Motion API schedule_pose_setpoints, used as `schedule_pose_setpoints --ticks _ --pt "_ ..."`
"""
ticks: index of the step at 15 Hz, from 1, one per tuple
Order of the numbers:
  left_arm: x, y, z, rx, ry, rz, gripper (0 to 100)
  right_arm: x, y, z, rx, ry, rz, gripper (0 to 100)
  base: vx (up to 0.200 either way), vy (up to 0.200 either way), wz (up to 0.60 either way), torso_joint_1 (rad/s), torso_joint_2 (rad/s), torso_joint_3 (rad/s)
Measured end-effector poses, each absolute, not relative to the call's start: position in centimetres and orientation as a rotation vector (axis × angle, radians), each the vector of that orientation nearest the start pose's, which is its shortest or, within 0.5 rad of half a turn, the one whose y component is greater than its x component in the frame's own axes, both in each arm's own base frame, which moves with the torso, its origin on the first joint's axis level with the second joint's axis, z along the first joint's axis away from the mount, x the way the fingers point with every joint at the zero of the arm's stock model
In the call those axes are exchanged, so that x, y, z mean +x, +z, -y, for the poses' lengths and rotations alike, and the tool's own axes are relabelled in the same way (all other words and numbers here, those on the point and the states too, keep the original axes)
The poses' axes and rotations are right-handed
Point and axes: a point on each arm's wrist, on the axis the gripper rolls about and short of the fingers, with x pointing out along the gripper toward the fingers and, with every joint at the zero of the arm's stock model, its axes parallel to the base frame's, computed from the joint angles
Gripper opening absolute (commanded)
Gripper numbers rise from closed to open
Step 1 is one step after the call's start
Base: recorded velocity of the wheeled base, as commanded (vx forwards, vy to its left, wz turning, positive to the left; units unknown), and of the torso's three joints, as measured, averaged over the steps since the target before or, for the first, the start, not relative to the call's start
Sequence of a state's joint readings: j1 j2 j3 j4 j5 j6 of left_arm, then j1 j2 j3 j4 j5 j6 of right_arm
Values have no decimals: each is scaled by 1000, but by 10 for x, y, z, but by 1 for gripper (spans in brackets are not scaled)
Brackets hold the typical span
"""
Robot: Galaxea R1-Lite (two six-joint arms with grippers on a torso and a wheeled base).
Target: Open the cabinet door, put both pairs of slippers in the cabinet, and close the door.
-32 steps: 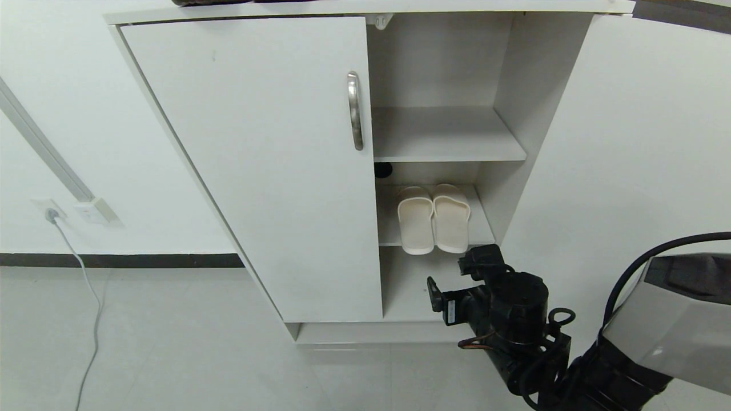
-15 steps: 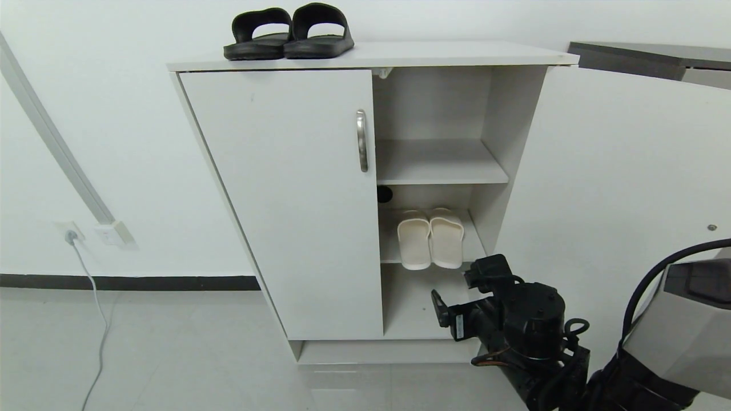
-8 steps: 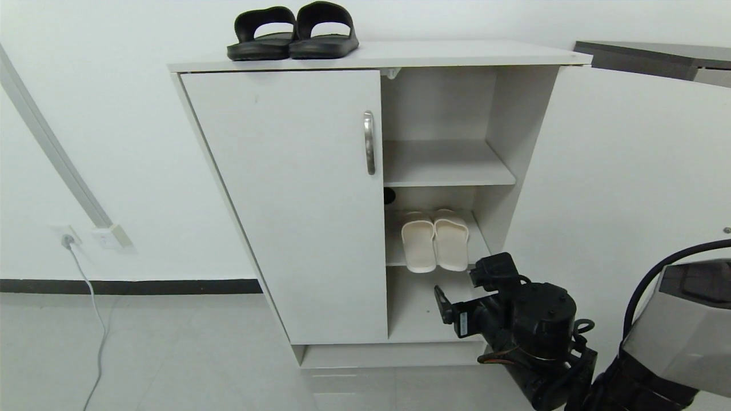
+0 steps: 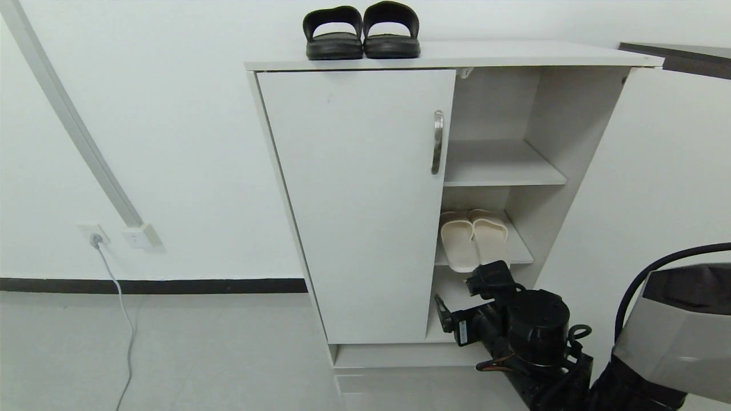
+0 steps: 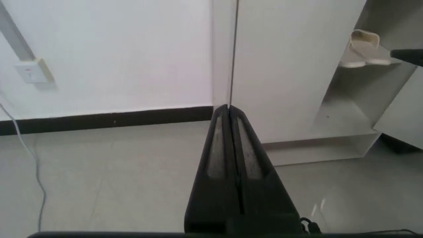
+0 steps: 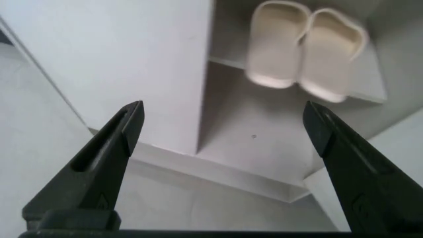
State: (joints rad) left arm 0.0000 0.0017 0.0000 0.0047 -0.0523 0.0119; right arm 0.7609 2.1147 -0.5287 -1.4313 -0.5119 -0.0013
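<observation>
Right gripper, splayed and empty, hangs low before the cabinet at its open side; black slippers sit on its top (well above, leftward), lengthwise front-to-back.

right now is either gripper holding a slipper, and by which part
Nothing is held. The right gripper is open and empty; the left gripper is shut on nothing.
</observation>
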Motion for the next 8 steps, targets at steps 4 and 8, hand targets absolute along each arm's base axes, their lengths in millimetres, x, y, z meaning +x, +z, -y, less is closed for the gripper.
schedule_pose_setpoints --ticks 4,8 --pt "-23 75 1 12 -53 -6 0 245 63 -219 -94 252 -108 100 0 200 0 4 2 5" --pt "-23 75 1 11 -52 -5 0 245 61 -219 -98 254 -80 100 0 100 0 0 1 0"
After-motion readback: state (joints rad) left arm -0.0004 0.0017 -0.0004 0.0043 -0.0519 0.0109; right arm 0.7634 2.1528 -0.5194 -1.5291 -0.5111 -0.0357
